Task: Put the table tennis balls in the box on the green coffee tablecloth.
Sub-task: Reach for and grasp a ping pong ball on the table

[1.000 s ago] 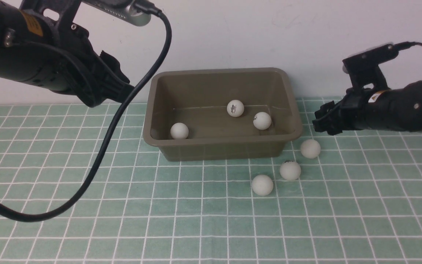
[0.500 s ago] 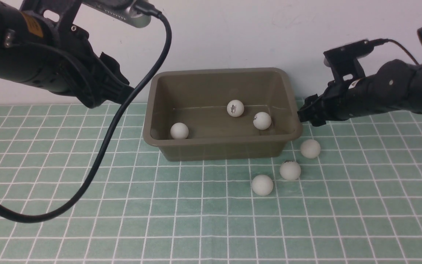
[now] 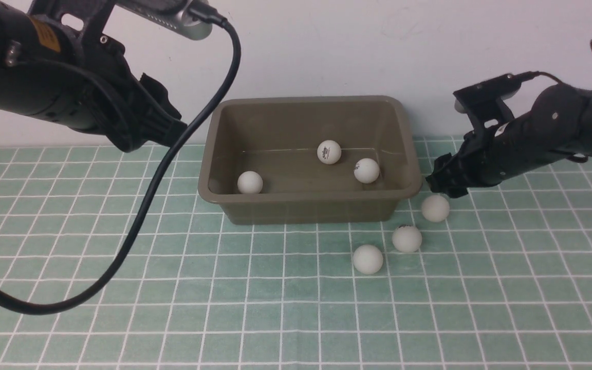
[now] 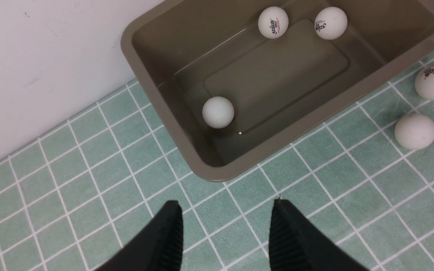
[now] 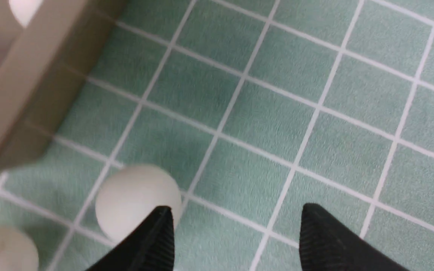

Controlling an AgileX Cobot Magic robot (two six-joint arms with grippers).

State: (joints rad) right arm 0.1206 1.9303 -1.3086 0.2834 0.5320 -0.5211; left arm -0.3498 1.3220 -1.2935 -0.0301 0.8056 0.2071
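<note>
The olive-brown box [image 3: 214,154] stands on the green tablecloth [image 3: 121,308] and holds three white balls [image 3: 250,182] [image 3: 329,152] [image 3: 367,170]. Three more balls lie on the cloth by its front right corner [image 3: 435,208] [image 3: 407,239] [image 3: 368,259]. My right gripper [image 3: 437,181] is open and empty, low beside the box's right wall, just above the nearest ball [image 5: 136,199], which lies beside one finger. My left gripper [image 4: 226,207] is open and empty, held high left of the box [image 4: 202,165].
A white wall [image 3: 327,46] rises right behind the box. The left arm's black cable [image 3: 136,226] hangs in a loop over the left part of the cloth. Open cloth stretches across the front.
My right gripper swung in toward the box's right rim, then dropped and drew back a little to sit just above the nearest ball on the cloth. The left arm and the balls stayed still.
</note>
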